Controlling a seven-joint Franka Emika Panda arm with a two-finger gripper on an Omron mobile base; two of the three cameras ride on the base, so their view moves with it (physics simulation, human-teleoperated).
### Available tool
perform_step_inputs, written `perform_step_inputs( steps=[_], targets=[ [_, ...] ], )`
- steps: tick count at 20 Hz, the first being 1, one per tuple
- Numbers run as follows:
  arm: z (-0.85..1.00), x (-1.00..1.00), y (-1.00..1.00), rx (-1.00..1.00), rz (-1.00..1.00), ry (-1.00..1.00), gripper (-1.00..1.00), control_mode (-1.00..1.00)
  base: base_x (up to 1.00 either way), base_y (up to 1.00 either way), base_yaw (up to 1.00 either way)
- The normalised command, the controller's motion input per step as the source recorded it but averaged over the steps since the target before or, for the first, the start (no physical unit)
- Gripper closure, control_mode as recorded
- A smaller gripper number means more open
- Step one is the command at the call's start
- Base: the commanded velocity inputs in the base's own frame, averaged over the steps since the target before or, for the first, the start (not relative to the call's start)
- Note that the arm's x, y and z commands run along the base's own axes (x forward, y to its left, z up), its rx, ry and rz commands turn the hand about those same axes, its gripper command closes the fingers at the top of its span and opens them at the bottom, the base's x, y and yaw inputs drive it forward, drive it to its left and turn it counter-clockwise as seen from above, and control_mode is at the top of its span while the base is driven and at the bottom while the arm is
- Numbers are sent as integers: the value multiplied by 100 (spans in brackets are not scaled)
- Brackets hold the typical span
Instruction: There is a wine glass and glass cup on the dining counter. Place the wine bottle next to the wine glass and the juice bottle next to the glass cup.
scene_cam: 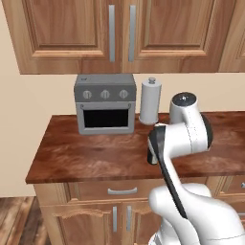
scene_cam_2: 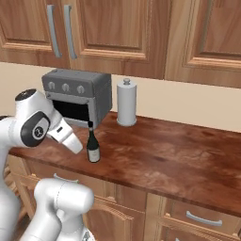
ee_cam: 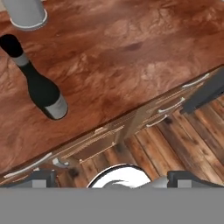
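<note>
We see the slim, near-black wine bottle with its narrow neck, black cap and pale label standing upright on the reddish-brown wood-grain wall counter, near that counter's front edge and just in front of the grey toaster oven. In the hand view the same bottle appears at the upper left, its pale label band low on the body. A white paper-towel roll stands upright on its holder beside the oven, against the cream wall. To the bottle's right, the counter top runs bare and wide toward the far end, leaving open room on that side. Wooden cabinet doors hang above; drawers with pale metal handles sit below the counter's edge, over a plank floor. The white arm's gripper hovers out past the counter's front edge, clear of the bottle; its two dark fingertips stand wide apart, holding nothing.
</note>
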Motion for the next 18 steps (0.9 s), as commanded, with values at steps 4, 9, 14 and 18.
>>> perform_step_inputs(
  steps=[4,9,14,18],
  targets=[
    [-2,3,38,-1,-1,-5,-100,-100,0,0,0],
    [-7,26,33,-13,-4,-31,-100,-100,0,0,0],
    [-14,19,24,-28,-6,-48,-100,-100,0,0,0],
    [-18,27,13,-19,-12,-36,-100,-100,0,0,0]
  ],
)
